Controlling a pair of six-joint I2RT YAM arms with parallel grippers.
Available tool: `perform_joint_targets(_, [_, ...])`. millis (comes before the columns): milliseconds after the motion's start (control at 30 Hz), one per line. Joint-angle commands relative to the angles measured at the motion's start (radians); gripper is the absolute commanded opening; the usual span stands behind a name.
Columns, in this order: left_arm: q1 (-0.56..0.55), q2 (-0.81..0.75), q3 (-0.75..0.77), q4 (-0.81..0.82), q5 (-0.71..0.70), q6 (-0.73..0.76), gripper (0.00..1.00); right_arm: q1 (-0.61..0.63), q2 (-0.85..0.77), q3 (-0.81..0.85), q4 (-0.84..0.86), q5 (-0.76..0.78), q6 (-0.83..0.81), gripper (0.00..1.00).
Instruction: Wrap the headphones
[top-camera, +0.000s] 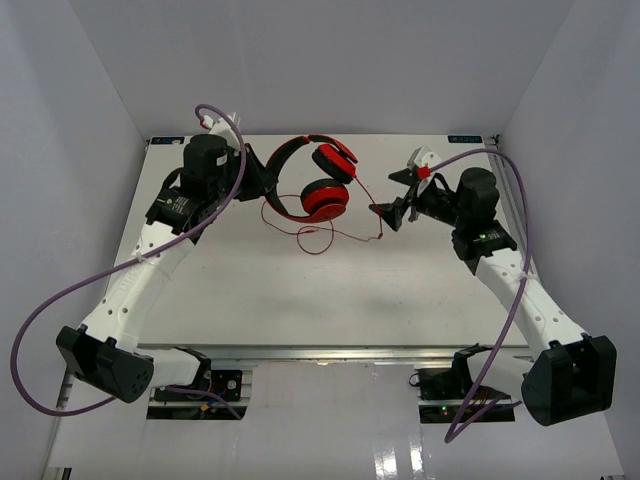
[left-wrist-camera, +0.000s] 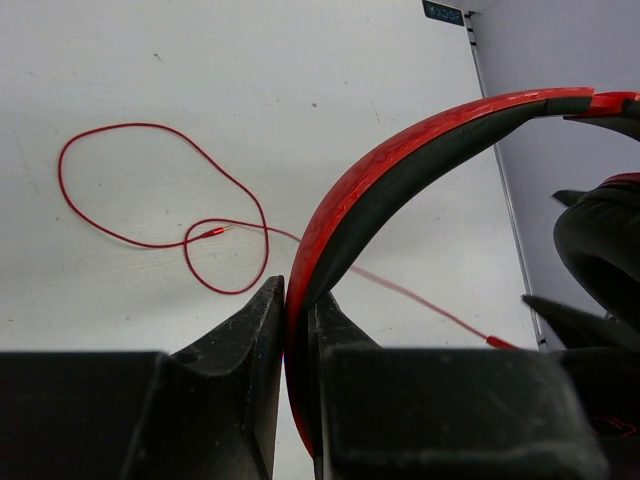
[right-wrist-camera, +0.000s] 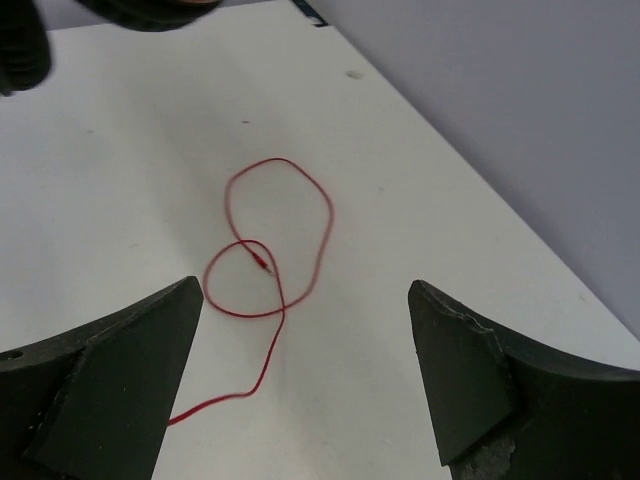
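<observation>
The red headphones (top-camera: 318, 182) hang above the back of the white table (top-camera: 300, 300). My left gripper (top-camera: 262, 181) is shut on the black-and-red headband (left-wrist-camera: 400, 150), pinched between both jaws. The two ear cups hang to its right, one (top-camera: 326, 200) below the other (top-camera: 335, 160). The thin red cord (top-camera: 316, 238) trails down and lies looped on the table; its loops and plug tip also show in the left wrist view (left-wrist-camera: 160, 200) and the right wrist view (right-wrist-camera: 270, 240). My right gripper (top-camera: 395, 197) is wide open and empty, just right of the ear cups and above the cord (right-wrist-camera: 303, 295).
Grey walls close the table on the left, back and right. Thick purple cables (top-camera: 60, 290) arc off both arms. The table's back edge runs to the right of the cord loop in the right wrist view.
</observation>
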Motion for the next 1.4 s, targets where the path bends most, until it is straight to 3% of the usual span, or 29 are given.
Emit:
perform_joint_targets(0, [0.003, -0.038, 0.033, 0.012, -0.057, 0.016, 0.0, -0.052, -0.063, 0.058, -0.123, 0.246, -0.073, 0.9])
perform_joint_targets(233, [0.003, -0.05, 0.019, 0.009, -0.094, 0.036, 0.0, -0.067, -0.102, 0.024, -0.274, -0.164, -0.248, 0.9])
perform_joint_targets(333, [0.003, -0.057, 0.026, 0.008, -0.087, 0.04, 0.0, -0.081, -0.085, 0.058, -0.445, -0.424, -0.403, 0.9])
perform_joint_targets(400, [0.003, -0.058, 0.03, 0.008, -0.081, 0.041, 0.0, -0.053, -0.07, 0.063, -0.487, -0.489, -0.44, 0.9])
perform_joint_targets(733, [0.003, -0.068, 0.026, 0.045, 0.051, -0.037, 0.0, 0.048, 0.065, -0.024, 0.026, -0.259, -0.095, 0.9])
perform_joint_targets(867, [0.003, -0.059, 0.08, 0.063, 0.11, -0.098, 0.0, 0.05, 0.102, -0.094, 0.243, -0.33, 0.019, 0.9])
perform_joint_targets(967, [0.003, -0.042, 0.134, 0.091, 0.159, -0.168, 0.0, 0.05, 0.101, -0.224, 0.582, -0.375, 0.188, 0.9])
perform_joint_targets(1033, [0.003, -0.028, 0.159, 0.114, 0.18, -0.222, 0.0, 0.05, 0.116, -0.266, 0.714, -0.395, 0.283, 0.9])
perform_joint_targets(1367, [0.003, -0.008, 0.114, 0.326, 0.263, -0.516, 0.0, 0.115, 0.204, -0.211, 0.872, -0.369, 0.417, 0.92])
